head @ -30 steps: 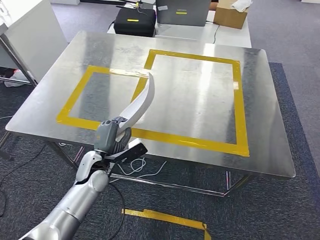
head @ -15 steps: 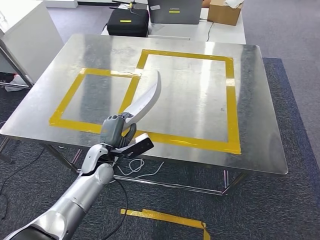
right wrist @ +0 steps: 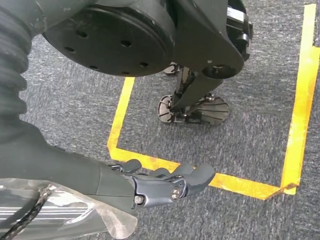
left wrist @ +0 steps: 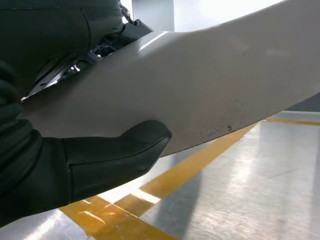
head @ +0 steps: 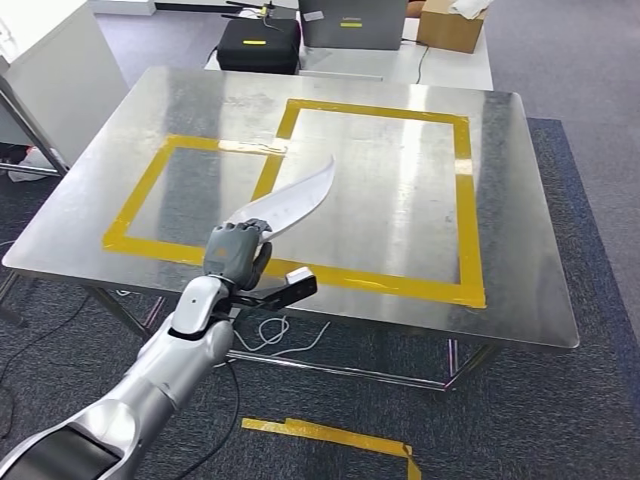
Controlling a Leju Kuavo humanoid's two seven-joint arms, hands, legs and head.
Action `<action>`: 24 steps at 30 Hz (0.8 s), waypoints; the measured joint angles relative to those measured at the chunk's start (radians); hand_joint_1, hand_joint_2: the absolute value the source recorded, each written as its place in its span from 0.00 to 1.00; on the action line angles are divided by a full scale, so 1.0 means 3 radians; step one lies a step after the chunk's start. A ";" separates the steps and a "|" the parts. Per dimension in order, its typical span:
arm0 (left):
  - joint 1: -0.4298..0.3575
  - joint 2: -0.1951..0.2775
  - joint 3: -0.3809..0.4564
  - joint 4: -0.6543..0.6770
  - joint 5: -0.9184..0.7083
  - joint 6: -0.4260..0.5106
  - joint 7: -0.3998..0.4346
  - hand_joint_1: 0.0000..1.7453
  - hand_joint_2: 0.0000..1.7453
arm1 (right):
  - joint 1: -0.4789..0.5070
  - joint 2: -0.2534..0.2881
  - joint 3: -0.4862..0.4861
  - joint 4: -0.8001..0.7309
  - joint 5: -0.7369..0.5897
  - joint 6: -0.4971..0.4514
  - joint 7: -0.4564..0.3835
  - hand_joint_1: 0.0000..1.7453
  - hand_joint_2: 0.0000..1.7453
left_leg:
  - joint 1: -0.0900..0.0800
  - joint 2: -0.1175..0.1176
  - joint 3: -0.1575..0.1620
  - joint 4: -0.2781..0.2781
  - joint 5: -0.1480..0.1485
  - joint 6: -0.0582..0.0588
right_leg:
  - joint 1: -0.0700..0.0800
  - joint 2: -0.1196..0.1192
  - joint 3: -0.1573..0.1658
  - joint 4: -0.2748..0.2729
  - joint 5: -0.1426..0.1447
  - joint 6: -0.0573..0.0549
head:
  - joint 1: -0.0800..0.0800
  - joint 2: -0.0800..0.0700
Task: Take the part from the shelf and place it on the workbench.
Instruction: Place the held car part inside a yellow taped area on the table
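The left hand is wrapped around the near end of the part, a long curved white piece shaped a bit like a blade. The part sticks out forward and to the right from the hand, up over the metal table, and its far tip sits above the bare metal inside the larger, right-hand marked square. From the left wrist view you can see the thumb pressed against the pale underside of the part, with the tabletop and a tape stripe just below it, so it looks held off the surface rather than resting on it, though I can't say for sure.

The right hand hangs down by the carpet with nothing in it, fingers loosely stretched out and a little apart. Behind the table, well beyond the hand, there's a black case and a cardboard box.
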 joint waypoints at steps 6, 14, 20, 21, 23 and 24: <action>-0.0261 0.0081 -0.0025 0.0310 -0.0251 -0.0164 0.0234 1.00 1.00 | 0.0011 0.0000 0.0004 0.0003 -0.0004 0.0081 -0.0017 0.00 1.00 | 0.0000 0.0000 0.0000 0.0001 0.0000 0.0000 | 0.0000 0.0000 0.0000 0.0000 0.0001 0.0000 | 0.0000 0.0000; -0.0392 0.0199 -0.0013 0.0480 -0.0257 -0.0211 0.0245 1.00 1.00 | 0.0033 0.0000 0.0003 0.0027 -0.0006 0.0099 -0.0019 0.00 1.00 | 0.0001 0.0000 -0.0001 0.0000 0.0000 0.0000 | 0.0001 -0.0001 -0.0001 0.0000 0.0000 -0.0001 | 0.0000 0.0000; -0.0404 0.0214 -0.0013 0.0522 -0.0258 -0.0213 0.0245 1.00 1.00 | 0.0035 0.0000 0.0003 0.0031 -0.0006 0.0104 -0.0019 0.00 1.00 | -0.0001 0.0000 -0.0002 0.0001 -0.0001 0.0001 | 0.0000 -0.0001 -0.0001 0.0000 0.0000 -0.0001 | 0.0000 0.0000; -0.0405 0.0216 -0.0013 0.0526 -0.0259 -0.0213 0.0245 1.00 1.00 | 0.0035 0.0000 0.0003 0.0031 -0.0006 0.0105 -0.0019 0.00 1.00 | -0.0001 0.0000 -0.0002 0.0001 -0.0001 0.0001 | 0.0000 -0.0001 -0.0001 0.0000 0.0000 -0.0001 | 0.0000 0.0000; -0.0407 0.0220 -0.0013 0.0534 -0.0260 -0.0213 0.0245 1.00 1.00 | 0.0035 0.0000 0.0003 0.0032 -0.0006 0.0110 -0.0019 0.00 1.00 | -0.0001 0.0000 -0.0002 0.0001 -0.0001 0.0001 | -0.0001 -0.0001 -0.0001 0.0000 0.0000 0.0000 | 0.0000 0.0000; -0.0409 0.0221 -0.0012 0.0537 -0.0260 -0.0215 0.0246 1.00 1.00 | 0.0036 0.0000 0.0003 0.0034 -0.0006 0.0116 -0.0019 0.00 1.00 | -0.0001 0.0000 -0.0002 0.0001 -0.0001 0.0001 | -0.0001 -0.0001 -0.0001 0.0000 0.0000 0.0000 | 0.0000 0.0000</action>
